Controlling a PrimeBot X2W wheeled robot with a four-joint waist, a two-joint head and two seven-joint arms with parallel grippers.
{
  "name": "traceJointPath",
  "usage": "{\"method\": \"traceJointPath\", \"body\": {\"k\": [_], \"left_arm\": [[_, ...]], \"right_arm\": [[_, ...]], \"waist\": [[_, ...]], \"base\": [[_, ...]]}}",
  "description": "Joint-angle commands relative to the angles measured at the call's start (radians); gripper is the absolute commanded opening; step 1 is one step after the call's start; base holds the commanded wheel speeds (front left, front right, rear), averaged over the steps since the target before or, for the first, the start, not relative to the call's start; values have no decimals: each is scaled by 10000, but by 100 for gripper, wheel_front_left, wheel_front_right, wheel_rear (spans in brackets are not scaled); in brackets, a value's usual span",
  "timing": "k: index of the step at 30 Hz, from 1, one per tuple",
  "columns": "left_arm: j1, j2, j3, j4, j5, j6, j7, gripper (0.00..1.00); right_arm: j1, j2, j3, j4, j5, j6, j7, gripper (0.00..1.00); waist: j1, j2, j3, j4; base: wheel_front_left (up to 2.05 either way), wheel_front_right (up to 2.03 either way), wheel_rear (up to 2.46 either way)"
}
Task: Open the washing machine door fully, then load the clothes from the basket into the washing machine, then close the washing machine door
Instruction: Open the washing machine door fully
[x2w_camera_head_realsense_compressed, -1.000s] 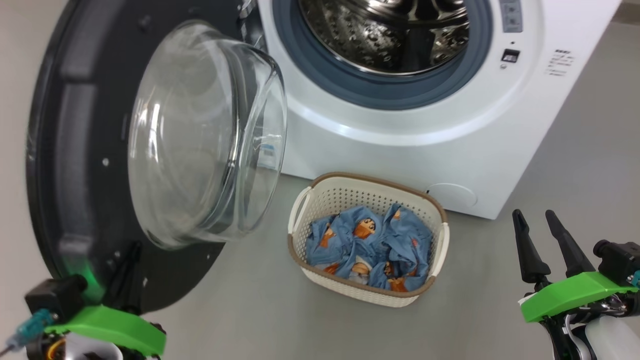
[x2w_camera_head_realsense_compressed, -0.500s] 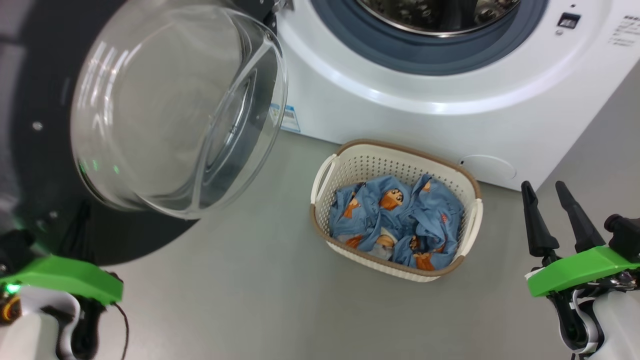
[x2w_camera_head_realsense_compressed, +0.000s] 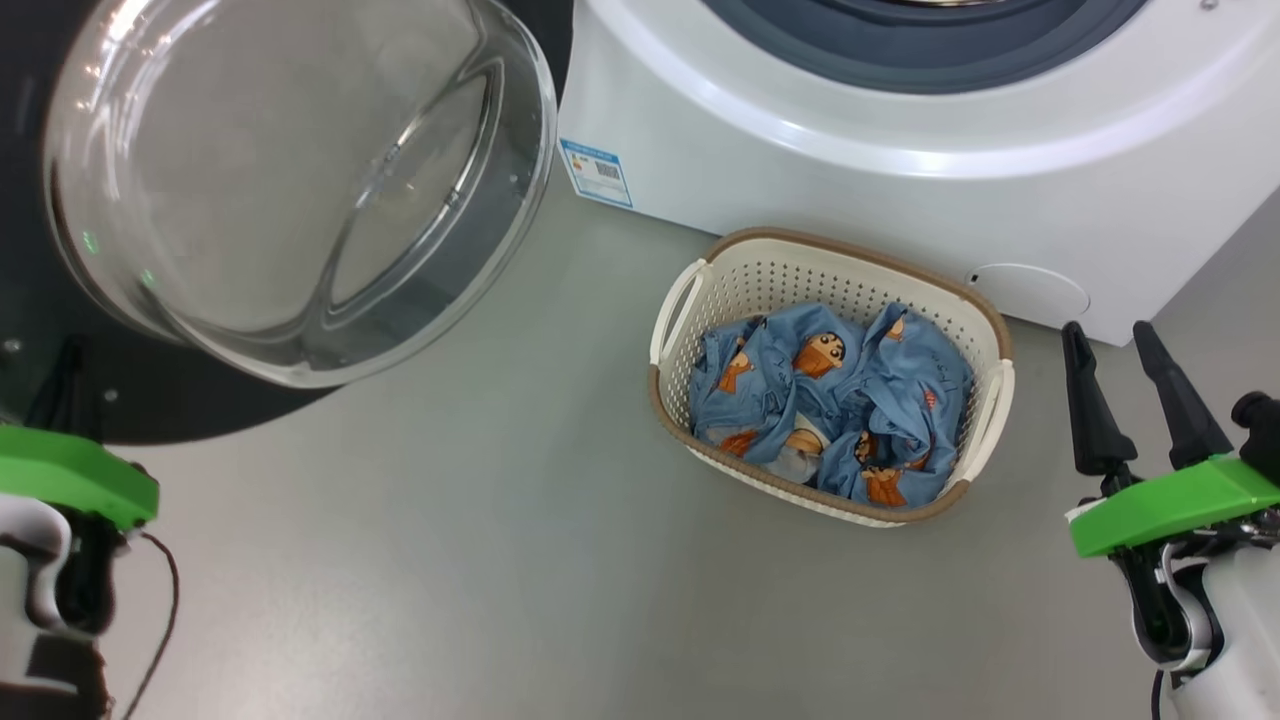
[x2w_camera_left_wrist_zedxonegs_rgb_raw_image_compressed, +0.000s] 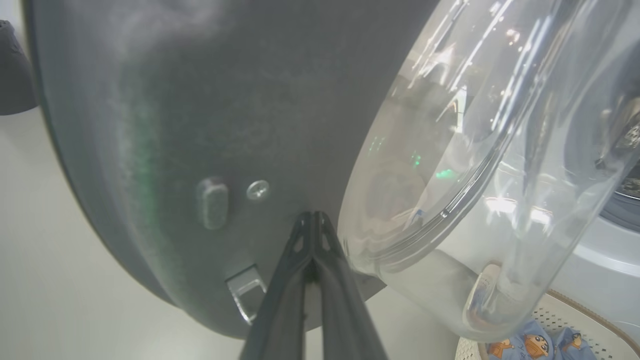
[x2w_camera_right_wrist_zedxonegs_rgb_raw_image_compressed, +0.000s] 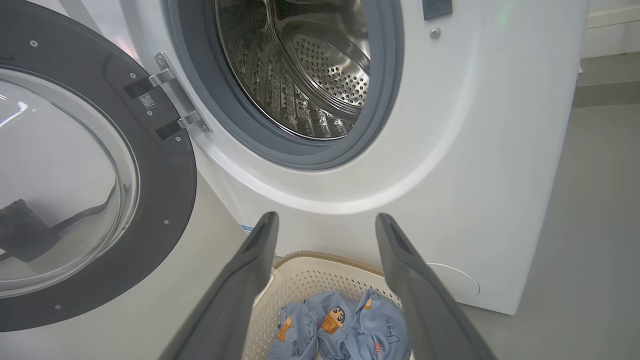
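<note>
Left gripper (x2w_camera_left_wrist_zedxonegs_rgb_raw_image_compressed: 312, 220) has its two dark fingers pressed flat together with nothing between them, and they point at the inner face of the washing machine door (x2w_camera_left_wrist_zedxonegs_rgb_raw_image_compressed: 200, 125), their tips close to the black ring between a metal latch hook (x2w_camera_left_wrist_zedxonegs_rgb_raw_image_compressed: 245, 290) and the swell of the glass bowl; from where I stand I cannot tell whether the tips actually touch the ring. Over on the other side, the right gripper (x2w_camera_head_realsense_compressed: 1108, 335) hangs above the floor (x2w_camera_head_realsense_compressed: 450, 550) with its fingers spread wide and empty, well clear of everything, pointing toward the lower front of the washing machine (x2w_camera_head_realsense_compressed: 850, 190). The door stands swung out on its hinge (x2w_camera_right_wrist_zedxonegs_rgb_raw_image_compressed: 170, 100) to the machine's left, its bulging clear window facing into the room. That leaves the round mouth open, so the grey door seal (x2w_camera_right_wrist_zedxonegs_rgb_raw_image_compressed: 385, 100) and the perforated steel drum (x2w_camera_right_wrist_zedxonegs_rgb_raw_image_compressed: 310, 75) are in plain sight from the right wrist view. A small blue label sticker (x2w_camera_head_realsense_compressed: 597, 172) sits at the lower left corner of the white front. The basket (x2w_camera_head_realsense_compressed: 800, 285) rests on the floor just before the foot of the machine, nearer its right lower corner than its left, and stands between the two arms, closer to the right one. It is cream with a brown rim, and one pale handle shows on each short side. Inside it, the clothes (x2w_camera_head_realsense_compressed: 830, 400) lie crumpled in a heap, light blue with orange-brown cartoon figures, filling the bottom and reaching partway up the walls.
</note>
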Motion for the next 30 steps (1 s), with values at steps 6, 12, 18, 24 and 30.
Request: {"method": "traceJointPath", "body": {"k": [6, 12, 18, 24, 30], "left_arm": [[-1145, 1023, 279, 900, 157, -56, -233, 0], [-1702, 1220, 232, 1717, 179, -239, -431, 0], [-1896, 1148, 96, 2218, 236, -300, -667, 0], [-2019, 1133, -5, 2521, 249, -402, -786, 0], [-2157, 1118, -152, 2791, 258, -584, -922, 0]], "right_arm": [[-365, -68, 144, -231, -153, 58, -93, 100], [-428, -7, 173, -165, -133, 58, -93, 100], [-332, 47, 145, -125, -107, 58, -93, 100], [-311, 65, 114, -137, -109, 58, -93, 100], [-273, 96, 101, -130, -95, 58, -93, 100]], "waist": [[-2, -1, 171, 34], [-2, -1, 106, -34], [-2, -1, -74, -66], [-2, -1, -139, -77], [-2, -1, -230, -64]], "base": [[0, 0, 0], [0, 0, 0], [0, 0, 0], [0, 0, 0], [0, 0, 0]]}}
